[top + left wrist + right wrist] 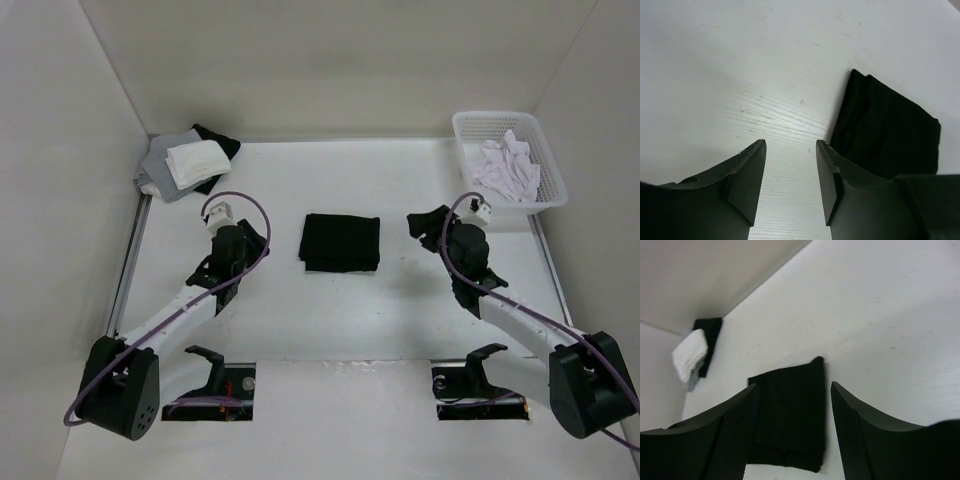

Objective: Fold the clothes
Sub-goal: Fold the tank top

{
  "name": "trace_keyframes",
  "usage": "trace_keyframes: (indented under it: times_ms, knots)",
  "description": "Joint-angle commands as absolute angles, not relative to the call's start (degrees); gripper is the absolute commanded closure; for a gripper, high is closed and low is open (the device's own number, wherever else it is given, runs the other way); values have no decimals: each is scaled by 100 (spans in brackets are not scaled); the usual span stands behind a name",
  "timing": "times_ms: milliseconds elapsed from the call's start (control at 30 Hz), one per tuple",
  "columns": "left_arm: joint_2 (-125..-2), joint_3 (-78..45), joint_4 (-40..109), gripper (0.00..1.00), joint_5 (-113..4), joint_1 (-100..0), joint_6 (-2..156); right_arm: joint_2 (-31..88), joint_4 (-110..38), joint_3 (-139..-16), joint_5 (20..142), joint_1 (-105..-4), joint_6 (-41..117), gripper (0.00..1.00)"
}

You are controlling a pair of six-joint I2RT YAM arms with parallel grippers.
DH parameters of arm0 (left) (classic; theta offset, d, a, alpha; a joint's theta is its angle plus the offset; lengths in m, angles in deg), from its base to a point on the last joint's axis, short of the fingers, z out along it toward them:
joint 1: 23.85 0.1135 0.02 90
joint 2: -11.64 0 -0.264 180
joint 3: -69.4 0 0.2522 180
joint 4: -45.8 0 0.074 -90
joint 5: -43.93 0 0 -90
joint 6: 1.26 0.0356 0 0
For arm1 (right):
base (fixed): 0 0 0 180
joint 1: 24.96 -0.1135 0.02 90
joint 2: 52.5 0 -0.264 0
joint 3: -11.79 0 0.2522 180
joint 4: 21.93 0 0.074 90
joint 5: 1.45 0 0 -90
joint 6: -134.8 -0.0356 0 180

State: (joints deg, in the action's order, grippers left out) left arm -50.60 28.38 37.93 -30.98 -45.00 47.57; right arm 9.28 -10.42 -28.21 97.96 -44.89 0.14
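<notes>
The clothes (340, 243) are one plain black top, folded into a small flat rectangle in the middle of the white table. My left gripper (256, 240) hangs just left of it, jaws open and empty. In the left wrist view, bare table shows between the fingers of the left gripper (790, 145), and the black clothes (885, 135) lie off to the right. My right gripper (425, 224) stands to the right of the fold, also open and empty. Its wrist view looks past the right gripper (793, 386) onto the folded clothes (790, 415) below, apart from the fingers.
A white plastic basket (548, 165) with a white cloth bundle (505, 165) sits at the back right. A grey, white and black cloth pile (188, 160) lies at the back left, also seen as the pile (692, 355). White walls close in the table on three sides.
</notes>
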Motion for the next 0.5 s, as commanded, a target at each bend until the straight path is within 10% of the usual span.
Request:
trace_keyframes:
  times_ms: [0, 467]
  knots:
    - [-4883, 2681, 3590, 57, -3016, -4262, 4866, 876, -748, -2667, 10604, -4373, 261, 35]
    - [-5419, 2541, 3880, 56, -2999, -4226, 4971, 1228, -686, -2720, 10402, -4267, 173, 35]
